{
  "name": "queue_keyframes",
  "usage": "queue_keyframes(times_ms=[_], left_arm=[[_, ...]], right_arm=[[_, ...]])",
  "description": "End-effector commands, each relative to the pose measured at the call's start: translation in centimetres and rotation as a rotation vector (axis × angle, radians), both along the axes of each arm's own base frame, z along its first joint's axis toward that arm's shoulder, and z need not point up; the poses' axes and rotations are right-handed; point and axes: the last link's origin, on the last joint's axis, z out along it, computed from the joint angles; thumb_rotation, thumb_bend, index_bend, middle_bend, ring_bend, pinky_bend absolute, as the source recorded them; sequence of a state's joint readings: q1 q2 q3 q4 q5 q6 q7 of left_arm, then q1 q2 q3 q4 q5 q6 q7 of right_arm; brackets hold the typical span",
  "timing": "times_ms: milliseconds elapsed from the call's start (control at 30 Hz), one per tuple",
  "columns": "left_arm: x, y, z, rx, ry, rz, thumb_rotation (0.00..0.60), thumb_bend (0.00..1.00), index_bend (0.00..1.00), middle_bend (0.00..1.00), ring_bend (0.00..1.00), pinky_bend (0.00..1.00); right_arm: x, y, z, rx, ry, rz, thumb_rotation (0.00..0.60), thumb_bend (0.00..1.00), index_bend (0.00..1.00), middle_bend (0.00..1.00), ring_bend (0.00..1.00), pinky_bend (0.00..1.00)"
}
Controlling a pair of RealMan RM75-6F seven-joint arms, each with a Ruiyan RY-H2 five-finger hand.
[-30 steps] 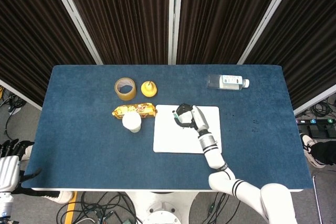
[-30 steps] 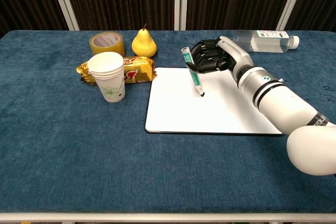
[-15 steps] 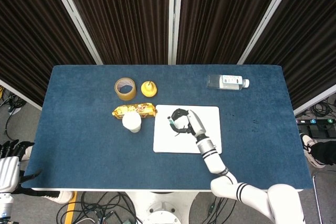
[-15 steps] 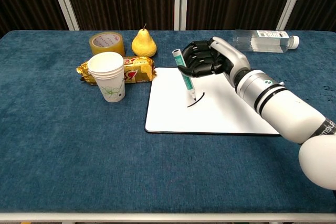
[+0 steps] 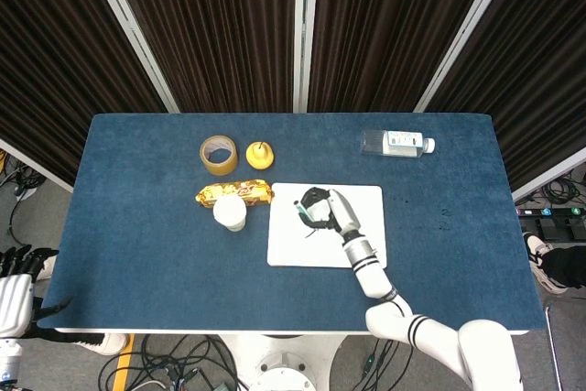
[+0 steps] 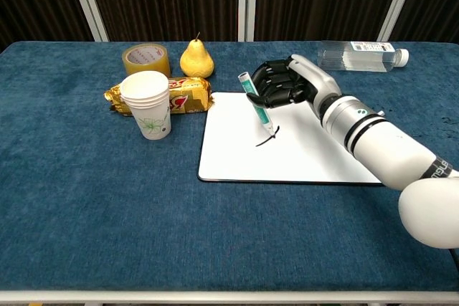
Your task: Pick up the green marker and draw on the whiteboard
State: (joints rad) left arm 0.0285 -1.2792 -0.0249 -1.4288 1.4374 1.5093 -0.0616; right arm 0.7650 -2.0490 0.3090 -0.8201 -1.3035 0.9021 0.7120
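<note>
My right hand [image 6: 285,84] [image 5: 322,209] grips the green marker [image 6: 257,107] [image 5: 300,211] over the white whiteboard [image 6: 287,155] [image 5: 289,246]. The marker is tilted, cap end up to the left, and its tip rests on the board. A short black curved line [image 6: 267,138] lies on the board at the tip. My left hand [image 5: 18,272] shows only at the far lower left edge of the head view, off the table; its fingers are spread.
Left of the board stand a stack of paper cups [image 6: 147,104] and a yellow snack packet [image 6: 183,95]. Behind them are a tape roll [image 6: 145,59] and a pear [image 6: 196,59]. A water bottle [image 6: 358,55] lies at the back right.
The right hand moved the marker a little left and then slightly back right on the board. A black curved stroke has appeared where there was none a second ago.
</note>
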Motion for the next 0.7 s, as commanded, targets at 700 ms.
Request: queue_keyframes(times_ms=[700], left_arm=[[0.9, 0.9, -0.2, -0.017, 0.008, -0.043, 0.6, 0.0, 0.25, 0.21, 0.09, 0.07]], right_arm=[[-8.3, 0.7, 13.1, -0.203, 0.677, 0.19, 0.6, 0.52, 0.77, 0.65, 0.39, 0.26]])
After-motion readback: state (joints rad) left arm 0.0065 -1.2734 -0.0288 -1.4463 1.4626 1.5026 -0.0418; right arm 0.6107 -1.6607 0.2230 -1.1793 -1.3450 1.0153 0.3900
